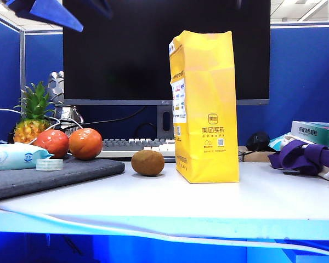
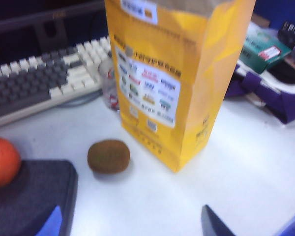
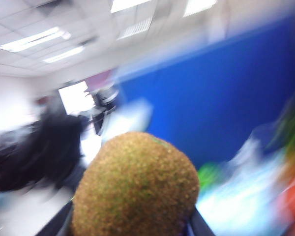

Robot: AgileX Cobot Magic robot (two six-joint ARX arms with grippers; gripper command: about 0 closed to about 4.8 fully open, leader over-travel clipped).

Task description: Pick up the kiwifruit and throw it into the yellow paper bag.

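Right pincer (image 3: 130, 231) gripping kiwifruit (image 3: 135, 189), fingertips cut off, left pincer (image 2: 132, 231) spread

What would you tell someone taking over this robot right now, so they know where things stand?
Right gripper: shut on the kiwifruit, out of the exterior view's sight; its camera looks up at the ceiling.
Left gripper: open, holding nothing, hovering above the table in front of the yellow paper bag.
The bag stands upright on the table. A second kiwifruit lies just left of it, not touching it.
Done: the kiwifruit is picked up.
Left: bring it over the bag's open top and drop it in.
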